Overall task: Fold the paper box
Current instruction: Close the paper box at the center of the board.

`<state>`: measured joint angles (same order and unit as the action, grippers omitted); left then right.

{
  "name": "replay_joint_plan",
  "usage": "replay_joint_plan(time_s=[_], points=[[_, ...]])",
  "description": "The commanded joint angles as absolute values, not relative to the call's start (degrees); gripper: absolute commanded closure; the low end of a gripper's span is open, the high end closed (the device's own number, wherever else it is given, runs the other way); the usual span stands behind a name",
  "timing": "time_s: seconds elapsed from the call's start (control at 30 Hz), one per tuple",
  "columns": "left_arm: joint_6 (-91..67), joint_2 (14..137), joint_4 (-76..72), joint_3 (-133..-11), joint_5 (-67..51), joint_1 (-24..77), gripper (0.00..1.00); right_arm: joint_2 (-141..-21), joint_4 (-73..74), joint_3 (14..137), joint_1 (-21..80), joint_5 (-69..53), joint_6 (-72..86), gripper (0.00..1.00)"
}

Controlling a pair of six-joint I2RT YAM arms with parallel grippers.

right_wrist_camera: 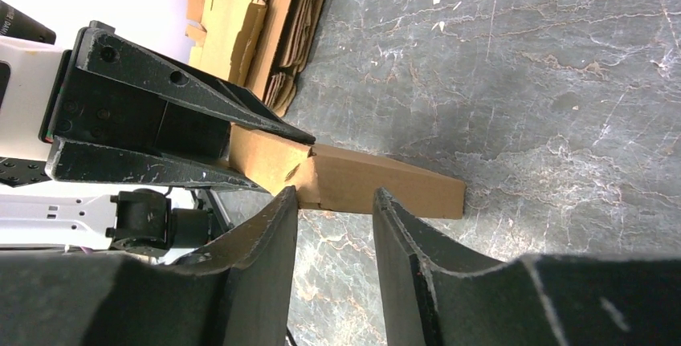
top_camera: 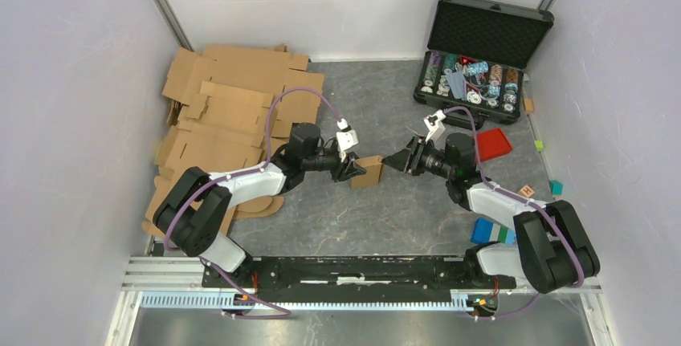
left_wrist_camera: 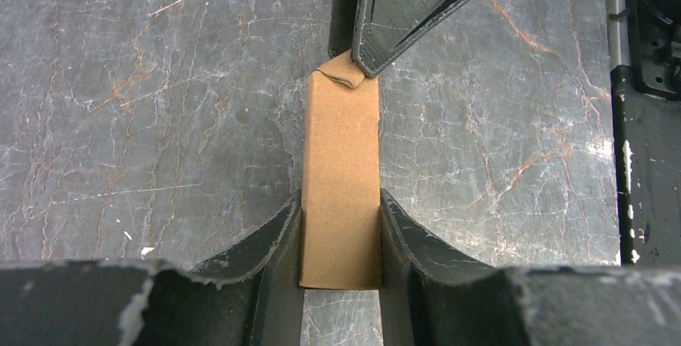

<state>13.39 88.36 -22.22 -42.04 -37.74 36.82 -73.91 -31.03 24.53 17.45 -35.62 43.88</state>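
Left gripper (left_wrist_camera: 340,200): we see its jaws half closed, clamping the paper box (left_wrist_camera: 340,153) on both sides.
Right gripper (right_wrist_camera: 335,193): we see its jaws partly apart with nothing between them; one fingertip (left_wrist_camera: 369,55) touches the box's crumpled end flap.
Paper box: over the middle of the grey table (top_camera: 385,217), between both grippers.

We identify the small brown cardboard box (left_wrist_camera: 341,177) as matt, smooth paperboard, creased at one end flap. The black plastic gripper fingers (left_wrist_camera: 265,262) are matt, with scuffed, roughened edges. The grey marbled tabletop (left_wrist_camera: 161,121) is smooth with a low sheen. We find the flat brown cardboard sheets (top_camera: 233,113) matt and unprinted.
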Motion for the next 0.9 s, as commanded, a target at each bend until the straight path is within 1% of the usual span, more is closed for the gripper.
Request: replay_joint_plan(time_s=[0.0,0.33,0.4,0.57,0.87], points=[[15.16,90.09,-15.38,-41.93,-36.69,36.78,0.7,-74.58,-31.68,23.95,16.64,-34.26,43.53,0.57],[15.14,90.17,-15.3,-41.92,-36.91,36.74,0.7,-72.91,-27.0,25.39,16.69,-29.18,38.67,0.65],[15.22,90.24,-15.3,-42.03,-37.08,36.74,0.7,-72.62,-26.68,25.56,16.66,-28.6,37.66,0.69],[15.21,90.34,-15.3,-42.07,-37.26,36.75,0.7,-71.7,-27.76,25.08,16.92,-28.23,36.02,0.69],[15.12,90.36,-15.28,-42.12,-37.44,36.74,0.71,-71.64,-28.65,25.42,19.55,-28.31,33.7,0.66]])
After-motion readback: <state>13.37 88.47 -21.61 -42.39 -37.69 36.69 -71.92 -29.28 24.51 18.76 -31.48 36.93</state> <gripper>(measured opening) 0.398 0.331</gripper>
